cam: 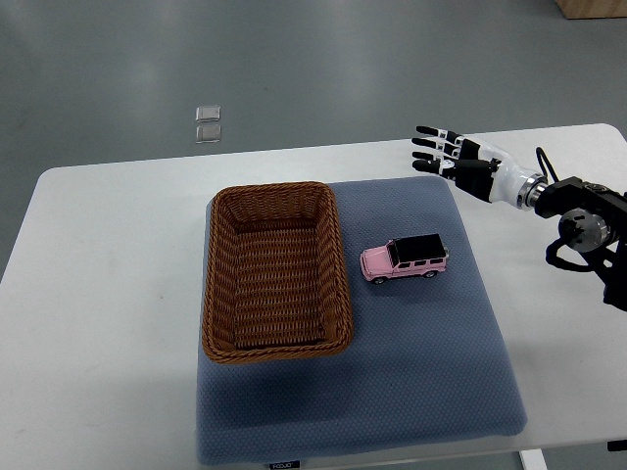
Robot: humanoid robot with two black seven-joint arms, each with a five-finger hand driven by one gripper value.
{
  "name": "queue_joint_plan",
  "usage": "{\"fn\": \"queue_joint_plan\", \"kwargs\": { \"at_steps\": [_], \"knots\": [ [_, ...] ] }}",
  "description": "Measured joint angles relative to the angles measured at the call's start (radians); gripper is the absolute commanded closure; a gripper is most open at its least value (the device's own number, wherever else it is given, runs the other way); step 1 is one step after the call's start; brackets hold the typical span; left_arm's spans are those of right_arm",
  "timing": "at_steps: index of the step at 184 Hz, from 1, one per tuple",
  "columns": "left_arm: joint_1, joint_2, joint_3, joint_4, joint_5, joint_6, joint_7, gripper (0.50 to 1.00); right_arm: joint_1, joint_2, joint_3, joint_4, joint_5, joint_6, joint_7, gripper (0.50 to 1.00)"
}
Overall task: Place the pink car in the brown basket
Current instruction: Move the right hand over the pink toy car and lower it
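Note:
A small pink car (404, 260) with a black roof rests on its wheels on the blue mat (431, 372), just right of the brown wicker basket (220, 284). The basket holds nothing. My right hand (441, 152) hovers over the mat's far right corner, up and to the right of the car, with its fingers spread and pointing left. Nothing is in that hand. The left arm does not show.
The mat lies on a white table (108, 284). Two small clear squares (208, 123) lie on the grey floor beyond the table's far edge. A wooden corner (593, 8) shows at the top right.

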Motion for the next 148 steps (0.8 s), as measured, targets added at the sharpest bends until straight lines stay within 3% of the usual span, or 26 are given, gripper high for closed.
{"fn": "queue_joint_plan", "kwargs": {
  "at_steps": [76,112,148],
  "knots": [
    [0.000,0.000,0.000,0.000,0.000,0.000,0.000,0.500,0.047,-0.034,-0.005,0.018,-0.540,0.002,0.147,0.579],
    [0.000,0.000,0.000,0.000,0.000,0.000,0.000,0.500,0.065,-0.111,-0.041,0.117,-0.777,0.024,0.217,0.579],
    [0.000,0.000,0.000,0.000,0.000,0.000,0.000,0.500,0.096,-0.187,-0.160,0.231,-0.856,0.050,0.292,0.579]
  ]
}}
